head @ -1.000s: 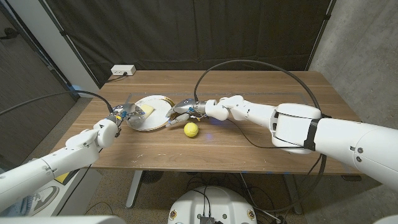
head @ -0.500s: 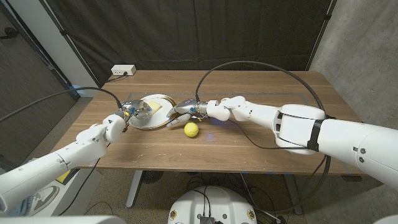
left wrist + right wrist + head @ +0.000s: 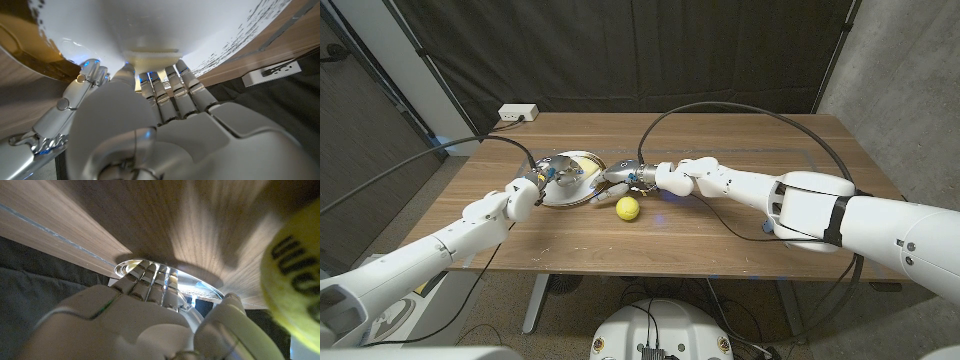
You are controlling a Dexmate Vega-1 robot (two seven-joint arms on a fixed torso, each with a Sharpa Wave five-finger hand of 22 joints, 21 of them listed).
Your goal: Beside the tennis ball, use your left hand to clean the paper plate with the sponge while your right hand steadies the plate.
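Now our left robot hand (image 3: 542,177) presses the pale yellow sponge (image 3: 150,56) onto the round white paper plate (image 3: 582,160); our right robot hand (image 3: 620,177) grips its rim, the yellow-green tennis ball (image 3: 627,207) just nearer.

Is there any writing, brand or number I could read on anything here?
Tennis ball: dark printed letters show in the right wrist view, but blurred and cut off, so unreadable.
Paper plate: only dark speckles, no words.
White power strip: too small to show any text.
Nothing else carries lettering.
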